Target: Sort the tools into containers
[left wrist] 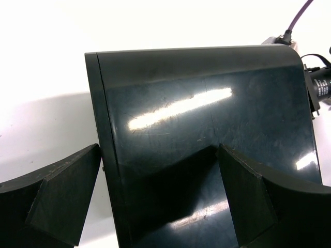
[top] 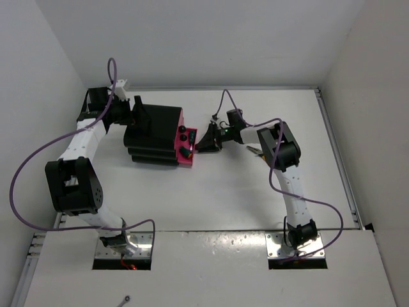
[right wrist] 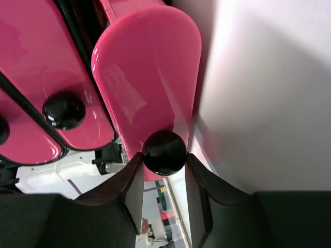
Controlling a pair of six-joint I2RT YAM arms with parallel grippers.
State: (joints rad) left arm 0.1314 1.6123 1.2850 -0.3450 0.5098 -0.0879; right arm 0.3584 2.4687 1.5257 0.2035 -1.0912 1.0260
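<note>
Your right end effector (right wrist: 164,159) is closed down to a narrow gap, its two fingers (right wrist: 129,191) pinching the round black knob (right wrist: 164,150) of one pink drawer (right wrist: 150,67) at the cabinet's front. That drawer is the end one of the stack. You can count three drawers in the black cabinet (top: 152,135), each with one knob.

One small tool (top: 255,151) lies on the worktop (top: 223,192) right of the cabinet, half hidden under the right arm and too small to name.

Your left end effector (left wrist: 159,155) is spread wide, straddling the cabinet's rear edge. Contact cannot be told.

The right arm bends at its elbow right of the cabinet, wrist turned toward the front. The left arm folds left of the cabinet and reaches its back.
</note>
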